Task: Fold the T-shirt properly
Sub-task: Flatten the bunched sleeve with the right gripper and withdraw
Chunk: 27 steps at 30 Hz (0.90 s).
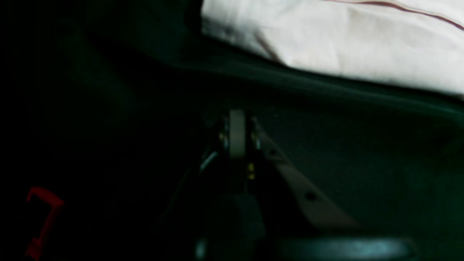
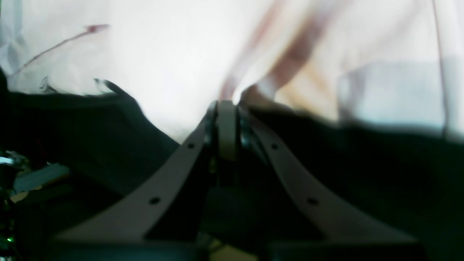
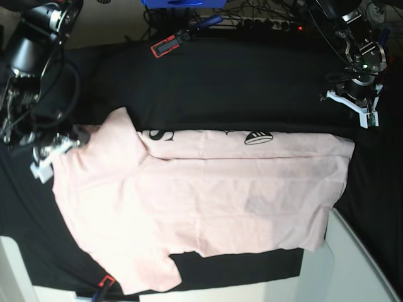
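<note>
**Mia:** What is the biggest thing here?

**Ben:** The black tablecloth. It covers the table. The T-shirt lies on top of it, in the middle, nearly flat. It is pale pink.

**Mia:** Is the shirt folded at all?

**Ben:** A bit. Its far long edge is turned over, so a strip with black letters shows along the shirt's top side.

**Mia:** Where are the robot's grabbers?

**Ben:** The right gripper is at the shirt's left end, right on the cloth by the sleeve. In its own camera its two fingers are pressed together and pink cloth bunches at the tips. It looks like it pinches the shirt, but the picture is blurry.

**Mia:** And the other one?

**Ben:** The left gripper is off the shirt's far right corner, over the tablecloth, not touching the shirt. Its fingers are pressed together with nothing between them.

**Mia:** Anything small?

**Ben:** A red clip beyond the shirt, at the tablecloth's far edge.
</note>
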Tool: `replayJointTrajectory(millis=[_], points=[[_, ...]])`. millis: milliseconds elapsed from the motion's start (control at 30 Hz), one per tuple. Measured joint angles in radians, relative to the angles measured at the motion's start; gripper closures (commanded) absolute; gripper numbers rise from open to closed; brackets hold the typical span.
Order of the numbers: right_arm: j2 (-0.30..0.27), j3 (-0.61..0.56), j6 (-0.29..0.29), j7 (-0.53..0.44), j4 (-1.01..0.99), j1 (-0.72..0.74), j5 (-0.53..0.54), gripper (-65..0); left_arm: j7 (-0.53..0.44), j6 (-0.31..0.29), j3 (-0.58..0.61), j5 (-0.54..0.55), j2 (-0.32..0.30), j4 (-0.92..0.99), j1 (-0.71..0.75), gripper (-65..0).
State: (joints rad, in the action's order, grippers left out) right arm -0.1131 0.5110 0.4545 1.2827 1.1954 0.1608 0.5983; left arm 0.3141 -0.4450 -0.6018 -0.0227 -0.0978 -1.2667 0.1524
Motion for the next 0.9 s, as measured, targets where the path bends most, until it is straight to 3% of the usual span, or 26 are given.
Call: replayJointTrajectory(millis=[200,333,467,900], points=[[-0.005,0.000,-0.003,0.030,-0.052,0.159,0.006,0.0,0.000,0.000,0.000,0.000,0.000,-0.001,0.000,0.0],[-0.002,-0.001,-0.129,0.031,-0.153,0.221,0.000,0.0,0.000,-0.005,-0.021,0.001,0.003,-0.001,-0.003,0.0],[0.001,0.000,-0.135,0.024,-0.210,0.275,-0.003,0.0,0.000,0.003,-0.080,0.000,0.016,-0.002,-0.007,0.0],[-0.041,-0.199,-0.143,-0.270,-0.512,0.460,-0.003,0.0,0.002,0.000,-0.079,-0.003,0.021,-0.003,0.000,0.0]])
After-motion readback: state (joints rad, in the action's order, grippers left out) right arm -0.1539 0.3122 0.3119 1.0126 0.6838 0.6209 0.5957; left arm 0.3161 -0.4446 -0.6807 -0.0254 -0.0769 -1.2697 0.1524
